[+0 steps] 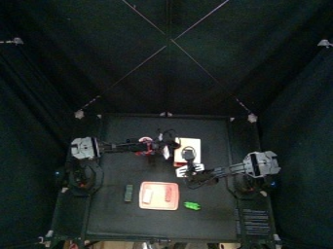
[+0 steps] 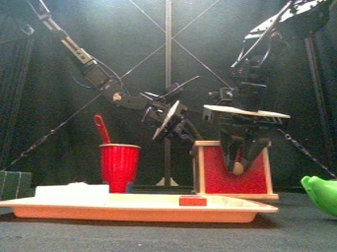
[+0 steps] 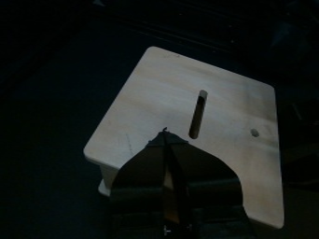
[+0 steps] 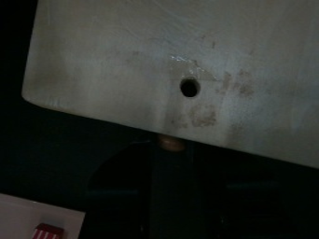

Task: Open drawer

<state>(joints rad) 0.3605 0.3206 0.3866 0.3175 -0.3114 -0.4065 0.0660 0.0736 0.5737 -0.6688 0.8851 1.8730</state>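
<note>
From above, the drawer (image 1: 190, 149) is seen as a pale box toward the rear right of the black surface (image 1: 111, 199), with the left claw (image 1: 166, 146) brought against its left side and the right claw (image 1: 193, 167) at its near side; a pink pad (image 1: 158, 195) lies well apart toward the front. From the front, the unit appears as a pale wooden box with a red face, and the right claw hangs down before that face while the left one reaches in beside its top; a red cup (image 2: 118, 165) stands apart at the left. In the left wrist view, a flat pale top with a dark slot (image 3: 197, 114) is shown, the narrowly parted jaws resting at its edge; whether anything is pinched cannot be told. In the right wrist view, a pale panel with a small hole (image 4: 188, 88) fills the frame, the jaws standing apart just below it, a round tan knob seen between them. The unit is judged light, stiff and smooth-sided, likely to slide unless braced; hold is best taken at the handle or slot.
</note>
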